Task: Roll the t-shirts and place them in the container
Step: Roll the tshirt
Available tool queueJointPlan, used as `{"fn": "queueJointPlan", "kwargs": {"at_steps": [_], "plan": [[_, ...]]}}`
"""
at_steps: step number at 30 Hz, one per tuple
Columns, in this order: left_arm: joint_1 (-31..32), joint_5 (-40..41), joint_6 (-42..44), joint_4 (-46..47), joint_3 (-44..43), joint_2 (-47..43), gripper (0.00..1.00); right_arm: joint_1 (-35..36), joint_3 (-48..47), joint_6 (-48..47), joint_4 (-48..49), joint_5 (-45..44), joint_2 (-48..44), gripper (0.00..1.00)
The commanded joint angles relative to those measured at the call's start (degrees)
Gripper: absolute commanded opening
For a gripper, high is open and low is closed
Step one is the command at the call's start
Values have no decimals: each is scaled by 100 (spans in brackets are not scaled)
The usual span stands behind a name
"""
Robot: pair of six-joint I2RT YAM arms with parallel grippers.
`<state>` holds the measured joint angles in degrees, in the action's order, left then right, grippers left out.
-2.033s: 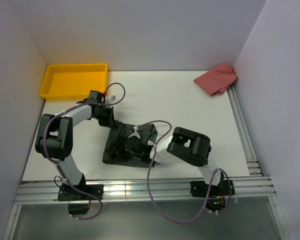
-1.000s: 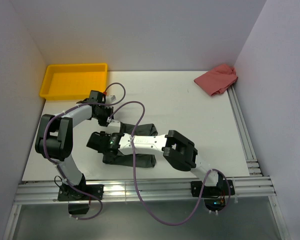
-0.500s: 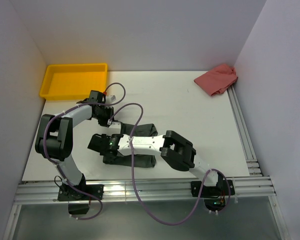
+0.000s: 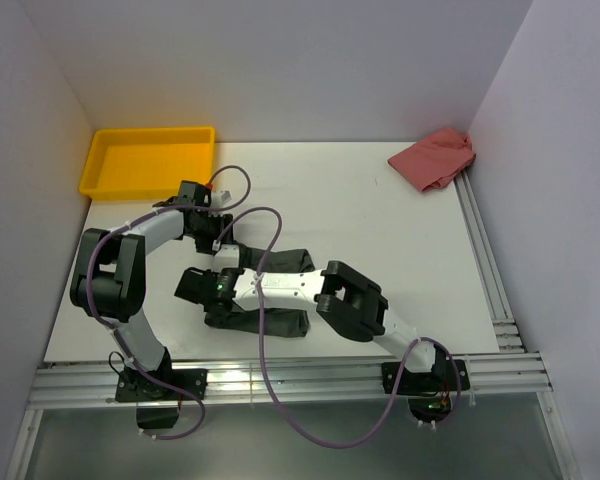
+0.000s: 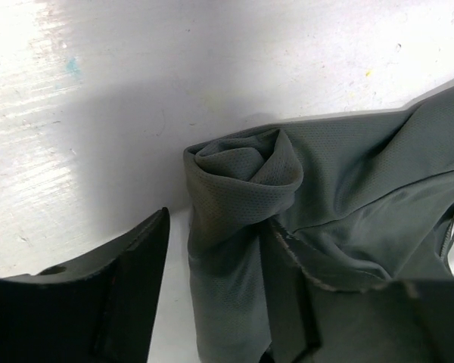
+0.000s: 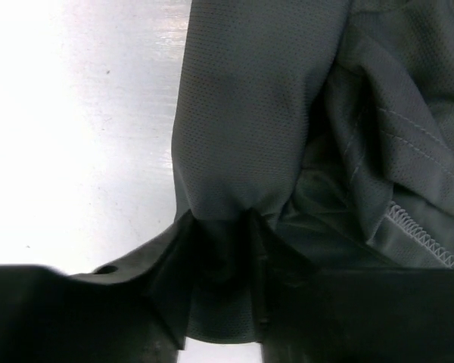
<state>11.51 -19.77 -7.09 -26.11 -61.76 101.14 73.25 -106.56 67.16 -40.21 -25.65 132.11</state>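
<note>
A white table (image 4: 380,230) enclosed by plain white walls (image 4: 280,60) carries a yellow tray (image 4: 150,131) at its far left corner and a crumpled pinkish-red cloth (image 4: 435,158) at its far right. The dark charcoal-grey t-shirt (image 4: 280,322) lies near the middle of the table, toward the near edge. It is folded into a broad, roughly square piece rather than spread flat, and the right arm covers much of it. Its weave is a fine mesh, and a stitched hem shows in the right wrist view.

The left arm bends up from its base and reaches to the far-left end of the shirt, where the left gripper (image 4: 220,238) hangs low over the fabric. The right arm stretches across the shirt toward the left, low over the table, with the right gripper (image 4: 192,285) at the shirt's left edge.

From above, neither set of jaws can be read. The left wrist view shows its fingers (image 5: 98,302) standing apart. A twisted, rolled-up tip of the shirt lies between them, with bare table between the cloth and the left finger. The right wrist view shows its fingers (image 6: 121,310) closed in on a fold of the shirt, the fabric drawn to a tight pinch between them.
</note>
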Motion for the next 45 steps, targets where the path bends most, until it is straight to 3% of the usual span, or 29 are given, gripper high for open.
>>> {"fn": "queueJointPlan", "kwargs": {"at_steps": [1,2,6,18,21,45], "plan": [[27,17,24,0,-170,-314,58,-57,670,8,688,534,-88,29],[27,17,24,18,-161,-349,60,-83,829,25,864,630,-168,16],[-26,-62,32,53,-126,-464,66,-188,1995,166,2240,860,-624,6],[-175,-255,24,80,-91,-490,67,-601,5336,1219,6705,1501,-1733,0],[-175,-264,32,36,-117,-411,66,-637,5673,1423,7209,1607,-1707,0],[-184,-370,76,-8,-126,-323,67,-663,5383,1423,6816,1739,-1504,0]]}}
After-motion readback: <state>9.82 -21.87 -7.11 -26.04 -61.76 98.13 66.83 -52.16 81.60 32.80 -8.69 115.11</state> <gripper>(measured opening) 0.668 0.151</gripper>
